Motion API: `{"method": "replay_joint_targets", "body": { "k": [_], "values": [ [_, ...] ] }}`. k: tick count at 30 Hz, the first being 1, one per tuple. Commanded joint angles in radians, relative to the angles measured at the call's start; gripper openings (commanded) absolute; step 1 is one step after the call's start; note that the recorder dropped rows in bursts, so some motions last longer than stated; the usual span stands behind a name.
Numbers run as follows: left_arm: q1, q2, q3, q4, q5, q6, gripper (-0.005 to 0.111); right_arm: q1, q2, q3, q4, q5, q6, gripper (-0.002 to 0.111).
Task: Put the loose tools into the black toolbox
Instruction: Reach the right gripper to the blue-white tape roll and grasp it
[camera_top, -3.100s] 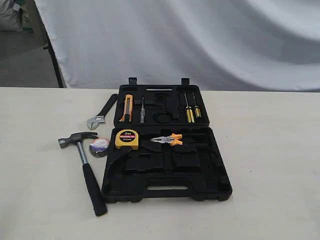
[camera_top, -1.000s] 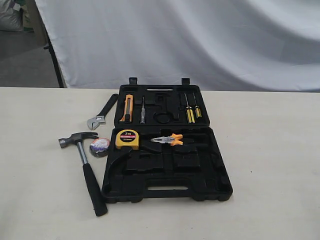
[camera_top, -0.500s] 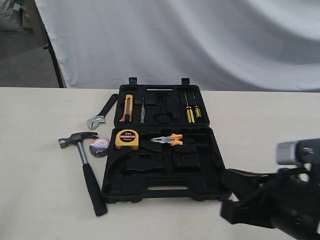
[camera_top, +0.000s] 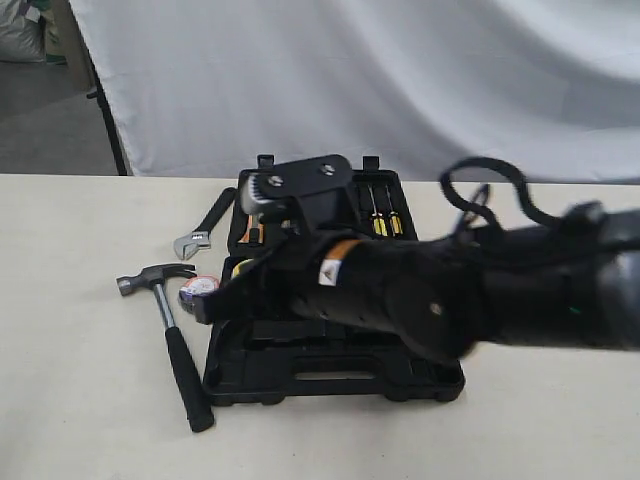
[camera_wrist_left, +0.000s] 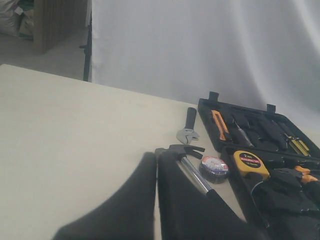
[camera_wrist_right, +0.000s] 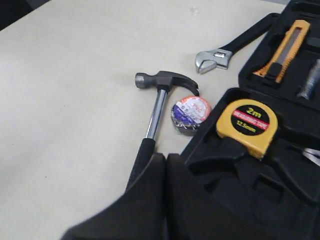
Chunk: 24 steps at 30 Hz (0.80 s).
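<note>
1. Our right gripper (camera_wrist_right: 163, 159) is well above the table, pointing at the claw hammer (camera_wrist_right: 156, 112). Its jaws are pressed together and hold nothing, likely lining up a first pick.
2. Our left gripper (camera_wrist_left: 156, 156) is also closed and empty.
3. The hammer, adjustable wrench (camera_top: 205, 226) and tape roll (camera_top: 200, 290) lie on the table beside the open black toolbox (camera_top: 330, 385).
4. The hammer has a steel head and shaft and a black grip.

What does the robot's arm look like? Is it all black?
Mostly black. The right arm is thick and round. It has a small orange and white sticker, a flat plate with two silver screws, and a black cable looping above it. The left pincer and right pincer are each two smooth black wedges.
</note>
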<state>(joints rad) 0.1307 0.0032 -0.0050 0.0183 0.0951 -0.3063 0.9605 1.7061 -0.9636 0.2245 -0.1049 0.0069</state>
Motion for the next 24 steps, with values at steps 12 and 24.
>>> {"method": "replay_joint_targets", "body": {
  "k": [12, 24],
  "values": [
    [0.025, -0.003, -0.003, 0.004, -0.007, -0.005, 0.001, -0.003, 0.521, -0.778, -0.231, 0.515, -0.119, 0.064],
    [0.025, -0.003, -0.003, 0.004, -0.007, -0.005, 0.001, -0.027, 0.755, -1.08, -0.277, 0.667, -0.081, 0.064]
  ]
}}
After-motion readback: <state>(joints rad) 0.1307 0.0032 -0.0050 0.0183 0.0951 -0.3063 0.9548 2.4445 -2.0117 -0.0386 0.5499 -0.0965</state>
